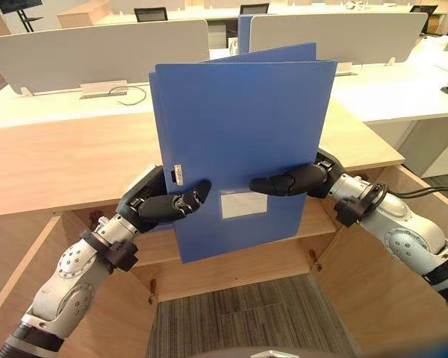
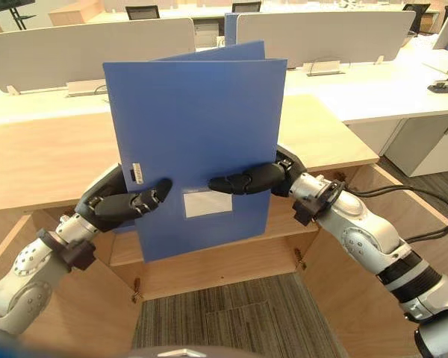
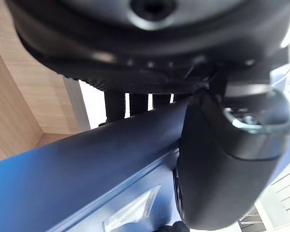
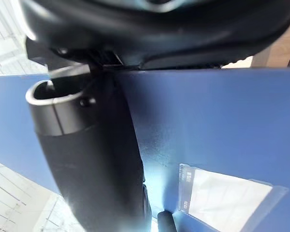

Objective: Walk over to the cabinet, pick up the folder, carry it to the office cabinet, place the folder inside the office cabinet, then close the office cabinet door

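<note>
I hold a large blue folder (image 1: 239,127) upright in front of me, its front face with a white label pocket (image 1: 243,204) turned toward me. My left hand (image 1: 168,205) pinches its lower left edge, thumb across the front and fingers behind. My right hand (image 1: 291,180) pinches the right edge the same way. In the left wrist view the thumb (image 3: 222,159) presses on the folder (image 3: 77,179). In the right wrist view the thumb (image 4: 87,164) lies flat on the blue cover (image 4: 208,121). The folder hangs in front of the open wooden cabinet (image 1: 67,160).
The cabinet's two doors stand open, one at my left (image 1: 15,253) and one at my right (image 1: 373,283), with a shelf (image 1: 231,257) inside behind the folder. Grey carpet (image 1: 246,313) lies below. White desks with grey dividers (image 1: 97,48) stand behind the cabinet.
</note>
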Motion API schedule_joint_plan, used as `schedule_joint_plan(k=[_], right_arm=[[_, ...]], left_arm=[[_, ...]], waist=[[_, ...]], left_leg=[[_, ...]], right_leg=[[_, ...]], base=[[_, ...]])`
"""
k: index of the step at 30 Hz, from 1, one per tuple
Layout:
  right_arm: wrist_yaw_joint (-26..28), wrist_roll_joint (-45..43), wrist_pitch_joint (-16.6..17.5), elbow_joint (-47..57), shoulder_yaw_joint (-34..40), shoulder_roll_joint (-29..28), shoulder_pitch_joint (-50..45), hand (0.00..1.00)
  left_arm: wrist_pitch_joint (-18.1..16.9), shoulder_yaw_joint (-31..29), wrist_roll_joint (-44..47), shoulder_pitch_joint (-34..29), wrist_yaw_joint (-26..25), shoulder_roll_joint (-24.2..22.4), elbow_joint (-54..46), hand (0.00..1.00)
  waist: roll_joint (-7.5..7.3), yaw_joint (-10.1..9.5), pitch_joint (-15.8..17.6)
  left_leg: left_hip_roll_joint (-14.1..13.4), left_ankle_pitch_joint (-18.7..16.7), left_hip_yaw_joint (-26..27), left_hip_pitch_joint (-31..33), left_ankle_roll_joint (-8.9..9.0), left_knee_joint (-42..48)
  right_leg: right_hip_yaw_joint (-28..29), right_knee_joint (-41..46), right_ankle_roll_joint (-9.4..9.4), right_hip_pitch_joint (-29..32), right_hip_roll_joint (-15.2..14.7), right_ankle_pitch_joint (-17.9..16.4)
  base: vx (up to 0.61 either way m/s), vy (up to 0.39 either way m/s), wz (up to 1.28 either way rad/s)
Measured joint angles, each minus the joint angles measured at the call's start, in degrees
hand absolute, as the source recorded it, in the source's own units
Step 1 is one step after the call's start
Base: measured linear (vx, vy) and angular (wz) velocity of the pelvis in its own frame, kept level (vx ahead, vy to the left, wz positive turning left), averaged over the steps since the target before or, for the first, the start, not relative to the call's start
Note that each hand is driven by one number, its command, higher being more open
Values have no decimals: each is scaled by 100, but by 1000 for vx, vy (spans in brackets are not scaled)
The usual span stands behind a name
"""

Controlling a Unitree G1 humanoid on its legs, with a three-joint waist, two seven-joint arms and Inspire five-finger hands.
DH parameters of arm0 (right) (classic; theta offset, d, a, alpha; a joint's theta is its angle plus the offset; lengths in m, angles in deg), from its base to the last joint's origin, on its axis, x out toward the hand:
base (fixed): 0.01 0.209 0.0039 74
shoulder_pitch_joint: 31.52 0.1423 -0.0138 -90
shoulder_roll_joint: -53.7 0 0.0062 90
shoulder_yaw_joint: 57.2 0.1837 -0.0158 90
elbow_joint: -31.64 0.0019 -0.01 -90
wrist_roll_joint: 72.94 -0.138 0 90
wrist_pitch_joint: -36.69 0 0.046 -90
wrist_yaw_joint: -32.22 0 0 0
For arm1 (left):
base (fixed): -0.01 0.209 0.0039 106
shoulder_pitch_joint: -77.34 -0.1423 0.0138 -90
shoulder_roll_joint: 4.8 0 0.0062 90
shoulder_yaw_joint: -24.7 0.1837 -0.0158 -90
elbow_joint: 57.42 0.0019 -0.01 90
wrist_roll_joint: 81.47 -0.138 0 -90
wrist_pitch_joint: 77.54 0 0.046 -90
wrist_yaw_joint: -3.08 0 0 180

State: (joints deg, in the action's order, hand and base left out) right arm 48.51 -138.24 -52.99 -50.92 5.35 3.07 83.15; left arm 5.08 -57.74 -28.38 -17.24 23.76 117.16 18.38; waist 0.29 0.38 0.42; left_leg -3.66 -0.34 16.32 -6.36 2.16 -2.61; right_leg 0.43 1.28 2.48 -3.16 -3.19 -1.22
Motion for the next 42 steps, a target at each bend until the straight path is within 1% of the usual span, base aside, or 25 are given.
schedule_joint_plan(k=[2, 3, 6, 9, 12, 13, 18, 21, 23, 24, 25, 26, 28, 29, 30, 32, 34, 35, 36, 37, 38, 39, 40, 41, 42], right_arm=[[111, 0, -2, -9, -146, 164, 94, 0], [151, -7, 0, -52, -156, 217, 99, 0], [226, -4, 4, -63, -175, 385, 106, 0], [470, 9, 75, -7, -213, 512, 108, 0], [459, 486, 172, 218, -220, 575, 129, 0], [400, 759, 252, 238, -209, 564, 133, 0], [372, 1586, 335, 679, -25, 385, 140, 0], [378, 2222, 342, 1015, -5, 170, 146, 0], [372, 2668, 351, 1239, -1, -152, 147, 0], [359, 2733, 354, 1298, 10, -252, 147, 0], [302, 2948, 445, 1430, 41, -525, 147, 0], [275, 3016, 515, 1501, 56, -651, 146, 0], [170, 3499, 842, 1900, 198, -973, 148, 0], [116, 3739, 1010, 2029, 259, -1015, 147, 0], [56, 4253, 1247, 2195, 352, -1057, 147, 0], [47, 4585, 1400, 2251, 378, -1062, 147, 0], [48, 4972, 1500, 2282, 366, -1070, 28, 0], [48, 5188, 1517, 2295, 362, -1073, -199, 0], [50, 5275, 1515, 2301, 355, -1071, -332, 0], [57, 5524, 1492, 2293, 294, -1070, -611, 0], [72, 5751, 1450, 2211, 137, -1061, -802, 0], [77, 5848, 1418, 2132, 11, -1061, -856, 0], [100, 6035, 1377, 1947, -261, -1061, -973, 0], [114, 6282, 1366, 1725, -557, -1047, -1035, 0], [127, 6425, 1363, 1592, -709, -1036, -1041, 0]], left_arm=[[0, 87, 37, 5, 4, 143, 45, 100], [1, 189, 29, 4, 112, 313, 60, 100], [1, 332, 32, 2, 206, 435, 60, 100], [4, 478, 38, -28, 217, 562, 170, 100], [62, 797, 40, -78, 375, 799, 207, 100], [160, 969, 139, -106, 498, 820, 210, 100], [266, 1336, 265, -460, 748, 802, 248, 100], [269, 1569, 195, -772, 947, 689, 451, 100], [292, 1829, -229, -913, 1117, 504, 756, 100], [296, 1914, -340, -955, 1148, 457, 849, 100], [321, 2053, -684, -1050, 1234, 325, 1070, 100], [358, 2137, -843, -1077, 1257, 260, 1197, 100], [459, 2198, -1388, -1306, 1374, -64, 1811, 100], [493, 2198, -1541, -1368, 1377, -163, 2058, 100], [501, 2169, -1929, -1459, 1377, -282, 2436, 100], [496, 2129, -2323, -1491, 1382, -376, 2730, 100], [480, 1939, -3114, -1491, 1378, -667, 3335, 100], [382, 1616, -3812, -1489, 1319, -999, 3794, 100], [321, 1441, -4074, -1457, 1273, -1191, 4076, 100], [194, 895, -4625, -1369, 1170, -1686, 4723, 100], [119, 349, -5204, -1183, 891, -2165, 5374, 100], [124, 69, -5484, -1065, 720, -2386, 5719, 100], [142, -503, -6069, -867, 224, -2743, 6269, 100], [180, -1057, -6636, -774, -324, -3009, 6532, 100], [204, -1255, -6881, -749, -568, -3107, 6596, 100]], waist=[[0, -2, -36], [-16, -4, -85], [-21, -14, -121], [-24, -9, -167], [-27, 2, -189], [-30, 0, -220], [-28, 9, -256], [-26, 9, -265], [-24, 9, -269], [-23, 12, -270], [-23, 27, -270], [-22, 32, -270], [-33, 41, -277], [-47, 39, -287], [-75, 29, -307], [-95, 18, -326], [-114, 0, -343], [-137, -18, -385], [-160, -19, -401], [-195, -40, -439], [-212, -49, -447], [-218, -56, -449], [-238, -67, -447], [-262, -64, -425], [-269, -64, -414]], left_leg=[[5, 37, 0, -25, 6, -53], [6, 80, 0, -51, 5, -123], [8, 112, 0, -52, 5, -159], [2, 171, 4, -56, 15, -230], [-12, 179, 20, -58, 29, -230], [-16, 181, 21, -58, 31, -231], [-35, 183, 32, -61, 39, -231], [-48, 186, 35, -62, 49, -232], [-52, 190, 36, -61, 54, -232], [-53, 190, 39, -61, 54, -232], [-54, 190, 49, -59, 54, -233], [-54, 190, 51, -58, 54, -233], [-52, 190, 50, -53, 55, -234], [-51, 189, 49, -50, 55, -234], [-50, 189, 41, -39, 55, -234], [-47, 189, 36, -36, 55, -234], [-39, 191, 27, -18, 53, -236], [-34, 192, 9, 42, 50, -238], [-35, 191, 1, 70, 50, -239], [-32, 185, -9, 138, 59, -245], [-24, 194, -16, 163, 56, -240], [-22, 199, -16, 159, 49, -238], [-22, 205, -17, 151, 41, -236], [-24, 207, -17, 152, 39, -235], [-25, 207, -18, 154, 39, -234]], right_leg=[[0, 0, -1, 1, 2, 8], [-3, -3, -6, 3, 11, 15], [-4, -23, -7, 8, 13, 37], [-6, -73, -11, 15, 31, 82], [-3, -88, -13, 13, 44, 98], [-3, -88, -13, 14, 46, 99], [3, -88, -14, 16, 64, 100], [2, -87, -14, 19, 76, 100], [2, -83, -14, 24, 78, 99], [2, -82, -14, 26, 79, 99], [10, -79, -13, 37, 79, 99], [11, -79, -13, 39, 79, 99], [9, -82, -13, 52, 78, 99], [8, -83, -13, 56, 78, 98], [1, -86, -13, 61, 77, 98], [-2, -86, -12, 62, 75, 97], [-4, -84, -12, 77, 69, 97], [-13, -86, -11, 126, 64, 97], [-19, -88, -11, 148, 57, 97], [-25, -86, -12, 212, 47, 98], [-31, -87, -9, 235, 41, 102], [-30, -87, -8, 233, 40, 103], [-30, -88, -9, 225, 41, 103], [-29, -92, -11, 226, 45, 104], [-30, -95, -13, 226, 45, 106]], base=[[-62, -5, 0], [-56, -5, 1], [-56, -4, 0], [-56, -7, -1], [-45, -15, -3], [-35, -10, 0], [-21, -8, -1], [-32, -16, 0], [-38, -12, 0], [-38, -8, -2], [0, 0, 0], [0, 0, 0], [-16, -3, 0], [-33, -6, 2], [0, 0, 0], [-16, -3, 1], [0, 0, 2], [0, 0, 5], [-16, 2, 6], [-25, 5, 5], [0, 0, 0], [0, 0, 0], [0, 0, 0], [0, 0, 0], [0, 0, 0]])
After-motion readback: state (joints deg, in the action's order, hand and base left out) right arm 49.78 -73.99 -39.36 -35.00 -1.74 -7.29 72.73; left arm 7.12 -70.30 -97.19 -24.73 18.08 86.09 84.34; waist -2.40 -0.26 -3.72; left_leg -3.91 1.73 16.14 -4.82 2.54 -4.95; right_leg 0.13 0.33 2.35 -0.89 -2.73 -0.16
